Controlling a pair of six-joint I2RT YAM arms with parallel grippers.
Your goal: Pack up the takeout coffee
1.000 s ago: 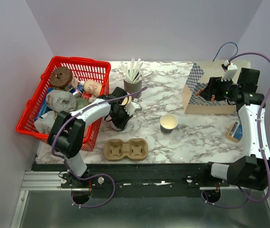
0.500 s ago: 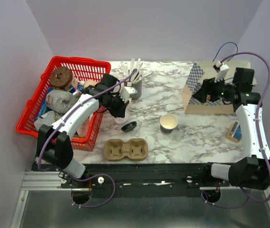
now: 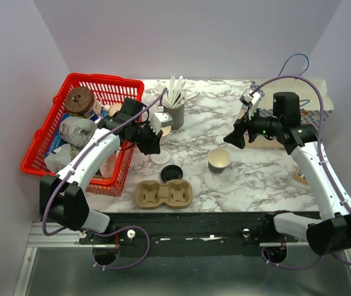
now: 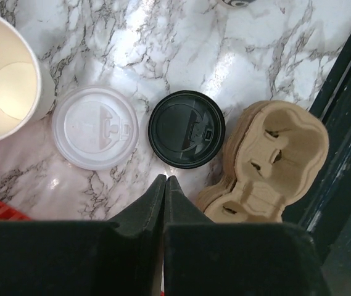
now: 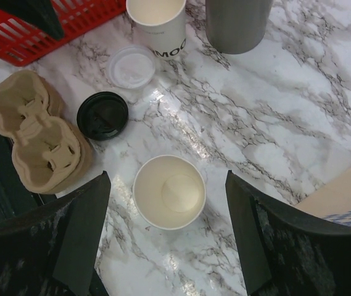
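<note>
Swung in from the box (image 5: pixel 346 192), the right hand (image 3: pixel 234 137) hovers open above the lidless takeout coffee (image 3: pixel 219 160) on the worktop (image 3: pixel 255 179); left hand (image 4: pixel 165 191) closed, empty, above white lid (image 4: pixel 95 126) and black lid (image 4: pixel 186 128); capping pending

Left arm (image 3: pixel 95 154) and right arm (image 3: pixel 320 176): white tube links between chunky black joint housings, each on a black base at the near edge, with a purple cable (image 3: pixel 286 78) trailing in loose loops from base to wrist. Right wrist carries a small white module (image 3: pixel 252 97), and a thin blue wire (image 3: pixel 295 57) shows behind it on the far side. Left gripper (image 4: pixel 165 182): fingers (image 4: pixel 132 246) matte black, tapering to thin blades. Right gripper (image 5: pixel 168 179): fingers (image 5: pixel 79 234) matte black, broad, wedge-shaped.
</note>
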